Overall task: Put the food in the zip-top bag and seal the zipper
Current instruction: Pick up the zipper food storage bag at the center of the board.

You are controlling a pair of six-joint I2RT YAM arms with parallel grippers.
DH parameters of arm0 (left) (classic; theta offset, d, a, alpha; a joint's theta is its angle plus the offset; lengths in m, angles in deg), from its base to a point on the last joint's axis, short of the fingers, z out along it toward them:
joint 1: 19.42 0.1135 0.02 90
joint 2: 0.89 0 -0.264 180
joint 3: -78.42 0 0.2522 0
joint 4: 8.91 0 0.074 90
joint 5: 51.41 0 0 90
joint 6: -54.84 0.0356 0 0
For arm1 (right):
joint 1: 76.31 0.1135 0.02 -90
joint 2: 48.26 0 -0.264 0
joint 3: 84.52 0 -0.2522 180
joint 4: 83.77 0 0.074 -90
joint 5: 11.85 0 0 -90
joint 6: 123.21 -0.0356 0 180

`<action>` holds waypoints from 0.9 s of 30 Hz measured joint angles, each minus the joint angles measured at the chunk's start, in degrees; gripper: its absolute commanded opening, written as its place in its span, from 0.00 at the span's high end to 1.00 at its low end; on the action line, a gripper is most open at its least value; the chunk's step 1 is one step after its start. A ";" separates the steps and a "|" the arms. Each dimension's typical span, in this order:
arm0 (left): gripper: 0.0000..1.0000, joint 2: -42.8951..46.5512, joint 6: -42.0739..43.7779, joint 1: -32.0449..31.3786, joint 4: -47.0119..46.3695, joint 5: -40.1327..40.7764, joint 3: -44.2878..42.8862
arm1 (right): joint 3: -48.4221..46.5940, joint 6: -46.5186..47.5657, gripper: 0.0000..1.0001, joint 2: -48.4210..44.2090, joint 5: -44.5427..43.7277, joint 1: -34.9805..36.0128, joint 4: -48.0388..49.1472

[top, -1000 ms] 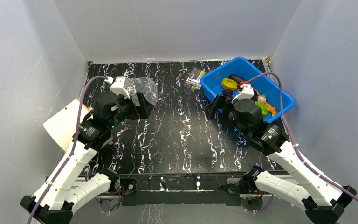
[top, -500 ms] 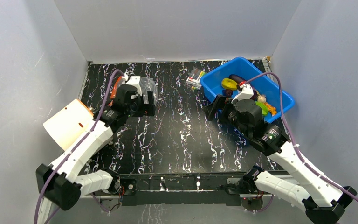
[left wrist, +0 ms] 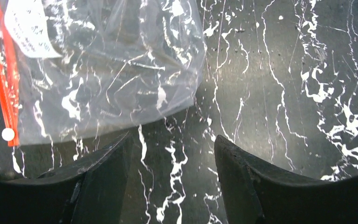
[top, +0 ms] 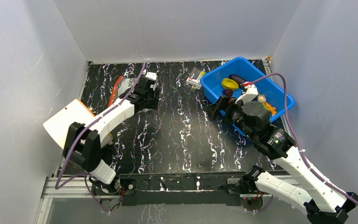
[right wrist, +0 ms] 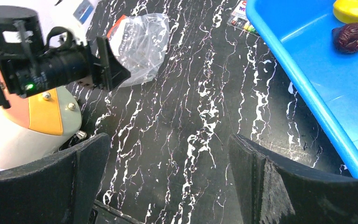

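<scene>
**Top external: bag [top: 125,85] back-left, food [top: 229,84] in bin [top: 256,70], both jaws apart**

You're boxed in: grey walls stand on the left, back and right of the table [top: 177,135], so side room is tight. The bag lies flat near the table's left edge. Its zipper [top: 116,89] is on the side toward that edge. Open marble runs down the middle between the two grippers.

Your left gripper [top: 148,98] hovers above the bag's right part, and the left arm crosses the left side of the table on a diagonal. In the left wrist view the jaws stand apart with only marble between the fingers [left wrist: 102,182]. The bag's edge lies just ahead of the finger at frame left; they aren't touching. The white label [left wrist: 28,28] sits by the zipper at top left.

Your right gripper [top: 216,107] hangs at the bin's near-left wall, jaws wide apart, gripping nothing.

The bin fills the back-right corner. The yellow piece [top: 229,84], eggplant [top: 237,78] and dark ball [top: 227,92] show clearly. A beige piece [top: 261,98] and orange piece [top: 271,108] peek out beside the right arm, which covers the bin's near half.

A packet [top: 195,79] of sticks lies just off the bin's left corner, between bin and bag. A white-orange object [top: 67,123] sits off the table's left edge, beside the left arm.

The left gripper hides part of the bag from above. The left wrist view cuts off the bag's top. Whether the bag's mouth is open or sealed, can't tell.
</scene>
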 measured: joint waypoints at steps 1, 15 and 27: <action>0.39 -1.60 0.70 0.00 -0.81 0.02 -0.81 | 0.00 0.07 0.02 0.11 0.02 0.00 -0.02; 0.49 -16.68 7.56 0.00 -8.63 0.46 -4.90 | 0.00 0.22 0.02 0.15 0.72 0.00 1.11; 0.80 -21.68 9.55 0.00 -11.17 1.01 -6.43 | 0.00 -0.13 0.03 0.07 0.81 0.00 0.96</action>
